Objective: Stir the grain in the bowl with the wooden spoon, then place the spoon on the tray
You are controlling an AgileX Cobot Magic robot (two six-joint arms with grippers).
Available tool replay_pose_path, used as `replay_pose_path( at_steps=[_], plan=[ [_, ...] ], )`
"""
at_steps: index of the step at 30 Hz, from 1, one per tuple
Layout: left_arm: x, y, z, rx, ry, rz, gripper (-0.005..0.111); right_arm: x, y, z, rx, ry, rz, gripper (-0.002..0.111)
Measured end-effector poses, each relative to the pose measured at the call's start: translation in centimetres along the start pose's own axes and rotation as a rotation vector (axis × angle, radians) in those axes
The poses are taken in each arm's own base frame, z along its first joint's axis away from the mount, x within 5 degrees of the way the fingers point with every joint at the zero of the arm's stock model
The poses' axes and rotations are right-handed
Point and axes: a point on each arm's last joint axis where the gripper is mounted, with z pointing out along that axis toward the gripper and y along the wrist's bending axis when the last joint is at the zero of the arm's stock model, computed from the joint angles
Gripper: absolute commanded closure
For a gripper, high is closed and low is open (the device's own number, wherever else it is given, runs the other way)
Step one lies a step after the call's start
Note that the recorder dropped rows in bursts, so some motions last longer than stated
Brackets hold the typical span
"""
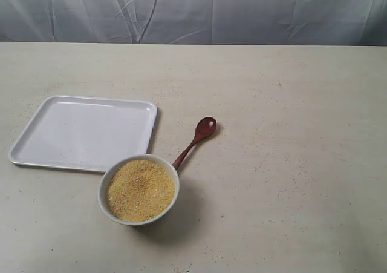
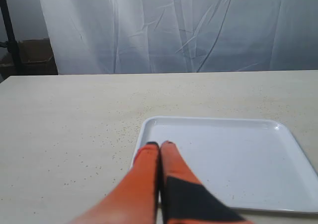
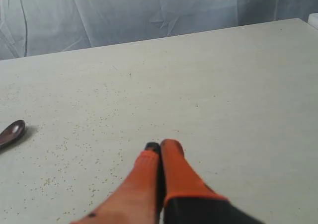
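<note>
Shut tight on nothing, the left gripper [image 2: 159,144] hangs by a corner of the tray [image 2: 233,154]; the right gripper [image 3: 160,145], equally closed, hangs over the table [image 3: 223,85]. The wooden spoon [image 1: 195,141] lies on the table, its handle meeting the bowl [image 1: 103,194] of grain [image 1: 140,190] beside the tray.

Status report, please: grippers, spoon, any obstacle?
Left gripper shut, empty. Right gripper shut, empty. Wooden spoon on table, handle end at bowl rim. Nothing blocks it.

The left gripper [image 2: 160,144] and the right gripper [image 3: 160,145] have slim, tapering orange fingers with small black tips and black patches.
</note>
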Motion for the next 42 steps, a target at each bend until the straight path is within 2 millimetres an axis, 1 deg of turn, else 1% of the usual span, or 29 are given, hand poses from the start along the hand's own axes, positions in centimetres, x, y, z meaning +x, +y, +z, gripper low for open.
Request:
replay_pose_path(
  at_steps=[21, 32, 42],
  plan=[
    [0.0, 0.0, 0.0, 0.000, 0.000, 0.000, 0.107, -0.1, -0.1, 0.0, 0.015, -0.014, -0.039, 0.108],
    [0.0, 0.0, 0.0, 0.000, 0.000, 0.000, 0.107, -2.9, 0.1, -0.5, -0.001, -0.325, -0.041, 0.108],
    [0.0, 0.0, 0.0, 0.000, 0.000, 0.000, 0.107, -4.2, 0.2, -1.0, -0.008, -0.482, -0.044, 0.108]
  ],
)
